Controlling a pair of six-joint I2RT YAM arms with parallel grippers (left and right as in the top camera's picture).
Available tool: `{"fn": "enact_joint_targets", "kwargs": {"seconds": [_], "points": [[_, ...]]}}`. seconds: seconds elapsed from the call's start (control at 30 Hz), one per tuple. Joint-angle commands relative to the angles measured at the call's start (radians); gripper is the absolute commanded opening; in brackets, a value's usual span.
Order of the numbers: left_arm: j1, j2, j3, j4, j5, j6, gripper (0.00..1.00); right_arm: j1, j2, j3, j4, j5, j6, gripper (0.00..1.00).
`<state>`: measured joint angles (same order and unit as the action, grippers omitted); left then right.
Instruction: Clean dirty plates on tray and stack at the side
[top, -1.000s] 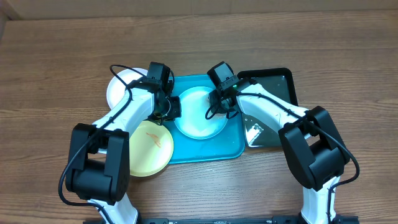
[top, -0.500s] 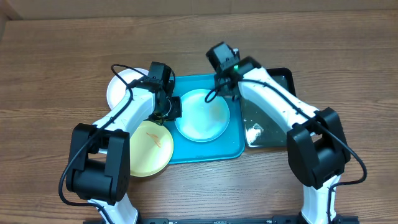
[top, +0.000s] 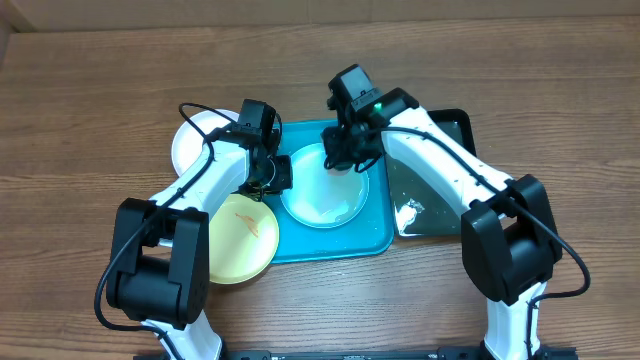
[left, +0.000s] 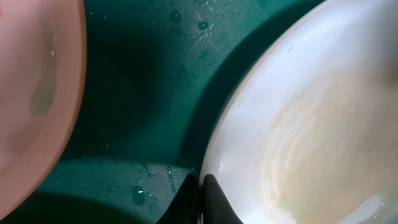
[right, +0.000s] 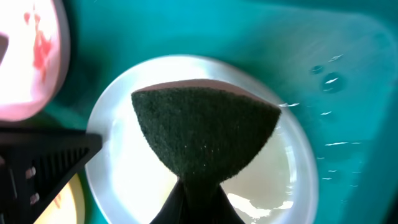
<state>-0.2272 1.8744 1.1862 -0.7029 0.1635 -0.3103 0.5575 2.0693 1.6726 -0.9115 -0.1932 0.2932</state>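
Mint plate (top: 320, 200) sat in the blue tray (top: 375, 238). Left gripper (top: 277, 172) pinched its left rim. Right gripper (top: 345, 152) clamped a dark sponge (right: 205, 130), over the plate's inside. Yellow plate (top: 240, 238) and white plate (top: 188, 140) lay left of the tray, black tray (top: 445, 130) right.

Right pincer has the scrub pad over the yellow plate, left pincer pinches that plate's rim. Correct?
Not quite. The pad in the right pincer is over the mint plate on the tray, not the yellow plate, which lies off to the left. The overhead view shows it. The left pincer does pinch the mint plate's rim.
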Motion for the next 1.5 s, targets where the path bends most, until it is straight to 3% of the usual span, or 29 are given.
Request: {"fn": "enact_joint_targets", "kwargs": {"seconds": [0.0, 0.33, 0.5, 0.87, 1.23, 1.47], "points": [[0.004, 0.016, 0.008, 0.0, -0.016, 0.019, 0.04, 0.055, -0.031, -0.049, 0.012, -0.052, -0.008, 0.04], [0.004, 0.016, 0.009, 0.0, -0.016, 0.019, 0.04, 0.087, -0.032, -0.064, -0.021, -0.101, -0.008, 0.04], [0.004, 0.016, 0.009, 0.0, -0.016, 0.019, 0.04, 0.096, -0.032, -0.092, -0.055, -0.034, -0.008, 0.04], [0.004, 0.016, 0.008, 0.0, -0.013, 0.019, 0.04, 0.105, -0.031, -0.285, 0.212, -0.05, 0.075, 0.04], [0.004, 0.016, 0.009, 0.0, -0.014, 0.019, 0.04, 0.086, -0.035, -0.289, 0.037, 0.137, 0.019, 0.04], [0.004, 0.016, 0.009, 0.0, -0.014, 0.019, 0.04, 0.01, -0.042, -0.253, 0.038, 0.194, -0.04, 0.04]]}}
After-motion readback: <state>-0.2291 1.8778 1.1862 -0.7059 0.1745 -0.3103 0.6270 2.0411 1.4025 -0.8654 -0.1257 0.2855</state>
